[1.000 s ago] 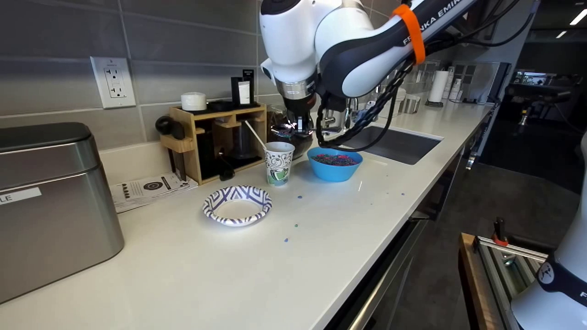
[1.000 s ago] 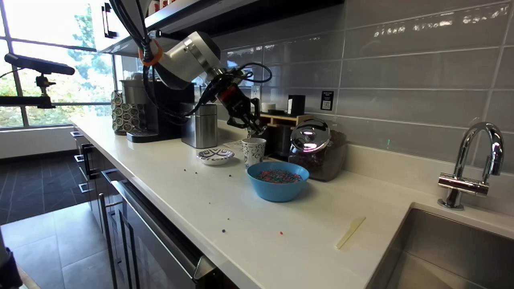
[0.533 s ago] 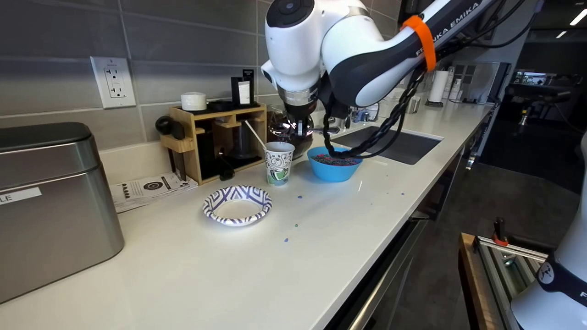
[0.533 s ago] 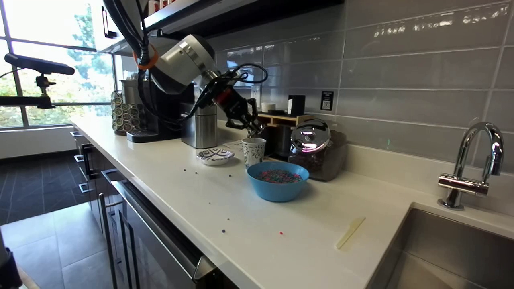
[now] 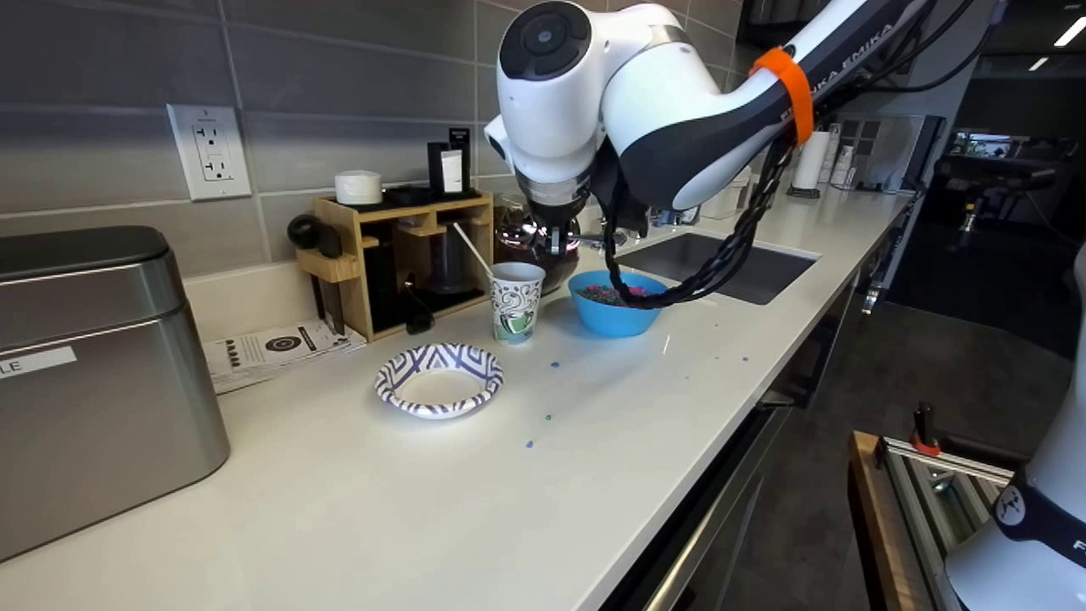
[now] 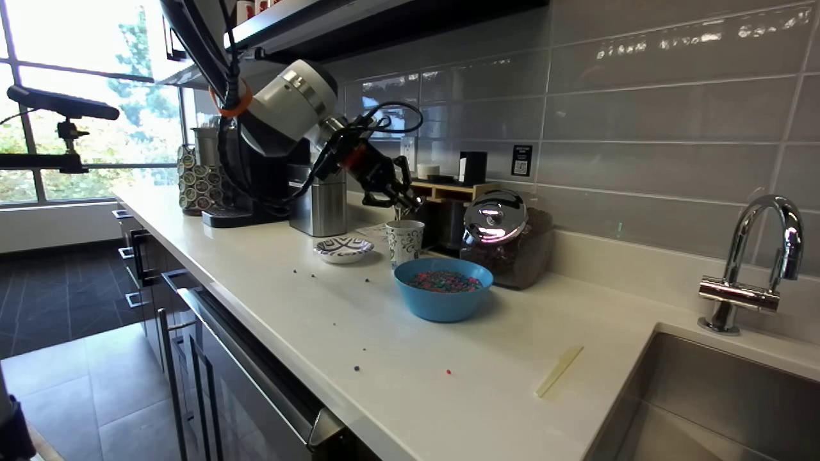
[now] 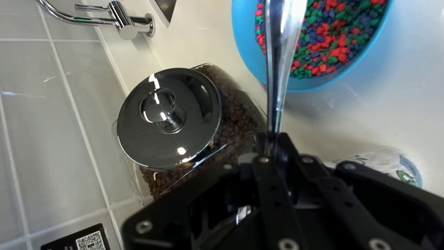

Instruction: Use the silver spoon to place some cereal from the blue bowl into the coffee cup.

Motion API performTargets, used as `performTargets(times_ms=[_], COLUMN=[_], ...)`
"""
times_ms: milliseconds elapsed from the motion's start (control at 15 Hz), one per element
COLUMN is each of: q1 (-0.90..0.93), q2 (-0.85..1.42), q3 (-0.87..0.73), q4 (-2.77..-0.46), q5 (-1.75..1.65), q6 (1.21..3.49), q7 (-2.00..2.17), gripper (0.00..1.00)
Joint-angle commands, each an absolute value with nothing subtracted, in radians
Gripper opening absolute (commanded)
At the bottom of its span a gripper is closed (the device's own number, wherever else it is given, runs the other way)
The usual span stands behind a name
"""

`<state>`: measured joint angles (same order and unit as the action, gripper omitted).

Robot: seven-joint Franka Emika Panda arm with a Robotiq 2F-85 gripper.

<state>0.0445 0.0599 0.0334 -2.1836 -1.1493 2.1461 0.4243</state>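
Observation:
My gripper (image 7: 272, 143) is shut on the silver spoon (image 7: 277, 66), which juts up the wrist view from between the fingertips, across the edge of the blue bowl (image 7: 251, 64). Red, green and dark blue bits of cereal (image 7: 324, 40) fill much of that bowl. The white coffee cup (image 6: 405, 243) stands upright beside the bowl (image 6: 442, 301). In an exterior view the fingertips (image 6: 416, 202) are just above the cup's rim, with a silvery bit below them. Black linkage partly covers the cup (image 7: 386, 162) in the wrist view. The far spoon end is unclear.
A jar of brown beans (image 7: 239, 114) with a metal lid (image 7: 190, 139) stands close by the gripper. A patterned paper dish (image 5: 420, 411), a wooden rack (image 5: 361, 280), a pale knife (image 6: 560, 371), spilled bits (image 5: 556, 365) and a sink (image 6: 711, 371) share the counter.
The wrist links have swung to the right and lower in an exterior view, and the cable loop now hangs across the bowl. The gripper has stayed nearly in place, still holding the spoon.

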Motion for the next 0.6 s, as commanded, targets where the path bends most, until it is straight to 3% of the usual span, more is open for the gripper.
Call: performTargets(times_ms=[0, 533], q1=[0.046, 0.047], q2=[0.038, 0.029], q3=[0.035, 0.042], q4=[-2.221, -2.244], q5=[-1.228, -1.32], q6=[2.178, 2.176], q7=[0.495, 0.575], gripper=[0.01, 0.01])
